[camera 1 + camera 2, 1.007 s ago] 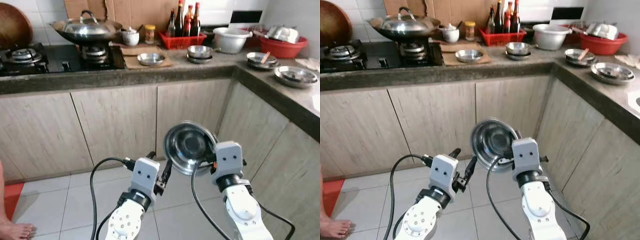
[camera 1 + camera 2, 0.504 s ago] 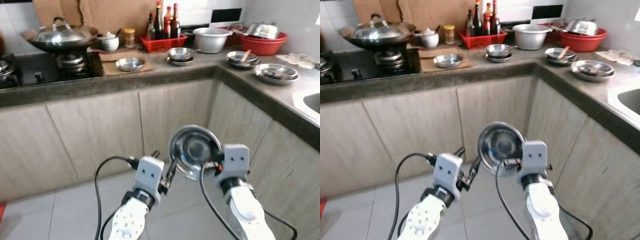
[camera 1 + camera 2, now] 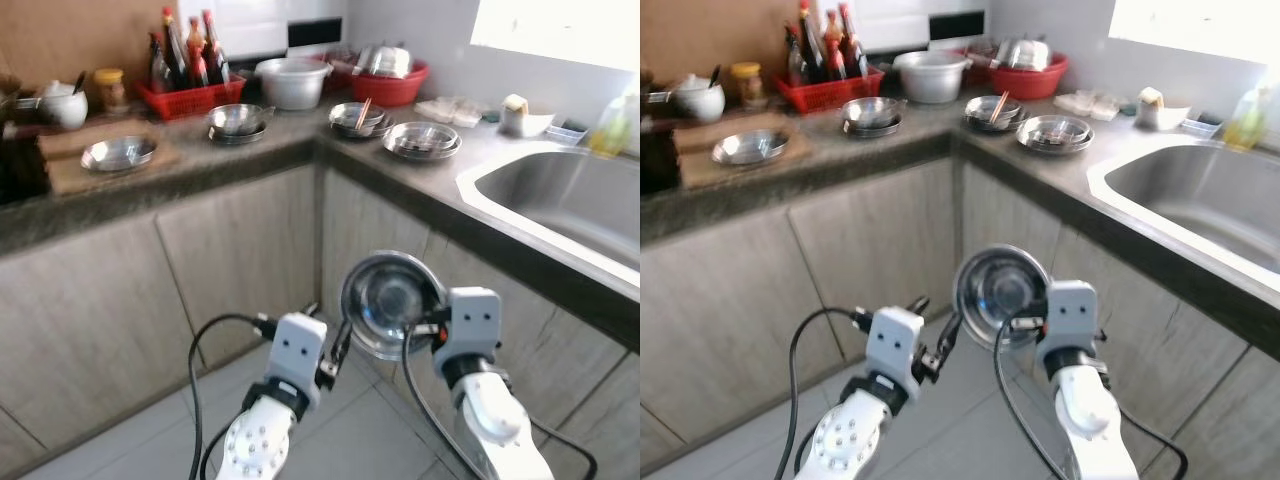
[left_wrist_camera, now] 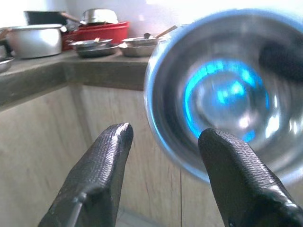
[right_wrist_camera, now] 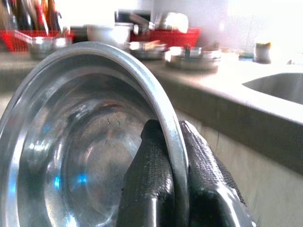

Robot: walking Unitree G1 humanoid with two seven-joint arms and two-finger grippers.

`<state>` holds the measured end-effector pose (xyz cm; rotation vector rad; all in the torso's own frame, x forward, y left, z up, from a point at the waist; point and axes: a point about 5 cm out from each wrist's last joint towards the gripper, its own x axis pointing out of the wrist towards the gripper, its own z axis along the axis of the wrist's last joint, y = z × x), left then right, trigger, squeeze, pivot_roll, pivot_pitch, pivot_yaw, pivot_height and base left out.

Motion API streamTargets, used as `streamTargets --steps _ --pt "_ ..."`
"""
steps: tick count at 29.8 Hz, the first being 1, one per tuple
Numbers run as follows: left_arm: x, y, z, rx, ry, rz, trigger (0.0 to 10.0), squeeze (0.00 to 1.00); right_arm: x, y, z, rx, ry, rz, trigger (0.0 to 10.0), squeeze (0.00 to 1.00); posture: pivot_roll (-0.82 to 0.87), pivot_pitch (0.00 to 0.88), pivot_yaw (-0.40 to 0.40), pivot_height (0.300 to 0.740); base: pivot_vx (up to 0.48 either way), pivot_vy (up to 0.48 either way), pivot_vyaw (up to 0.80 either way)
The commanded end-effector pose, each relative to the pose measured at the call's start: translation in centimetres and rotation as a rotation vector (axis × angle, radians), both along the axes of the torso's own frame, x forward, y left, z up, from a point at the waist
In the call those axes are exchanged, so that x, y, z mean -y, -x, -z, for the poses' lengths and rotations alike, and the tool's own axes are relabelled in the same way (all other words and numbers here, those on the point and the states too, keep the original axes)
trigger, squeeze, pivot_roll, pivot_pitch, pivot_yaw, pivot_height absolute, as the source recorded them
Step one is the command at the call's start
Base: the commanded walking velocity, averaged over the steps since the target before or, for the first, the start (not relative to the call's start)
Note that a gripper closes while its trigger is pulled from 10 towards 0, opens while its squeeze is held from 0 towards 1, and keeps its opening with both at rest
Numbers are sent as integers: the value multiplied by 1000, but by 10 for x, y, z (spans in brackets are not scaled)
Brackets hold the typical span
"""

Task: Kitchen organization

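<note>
A shiny steel bowl is held on edge in front of me, at about counter height, its hollow facing me. My right gripper is shut on the bowl's rim, one finger inside and one outside. My left gripper stands open just to the left of the bowl, not touching it, with nothing between its fingers. In the head views the left gripper sits beside the bowl's lower left edge.
An L-shaped stone counter over wooden cabinets carries a red basket of bottles, a white pot, a red basin and stacked steel dishes. A steel sink lies at the right. Tiled floor below.
The whole view has swung to the right: the stove and wok have left the picture and the sink has come in. Both grippers and the bowl keep the same pose.
</note>
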<state>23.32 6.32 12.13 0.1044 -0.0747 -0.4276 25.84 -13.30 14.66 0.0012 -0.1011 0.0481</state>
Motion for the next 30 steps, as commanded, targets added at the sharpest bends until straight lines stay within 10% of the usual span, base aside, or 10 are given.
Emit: streamTargets --steps 1,13,30 --pt "-4 -2 -1 9 -5 -9 10000 0 -5 -2 -13 52 -17 -18 10000 0 -6 0 -51 740 326 0 -800" --pt "-10 -9 -7 36 -5 -33 10000 0 7 -19 -58 199 -9 25 10000 0 -5 0 -53 740 328 0 -741" --pt "-10 -12 -8 42 -5 -30 10000 0 15 -31 -73 235 8 42 10000 0 -5 0 -55 740 327 0 0"
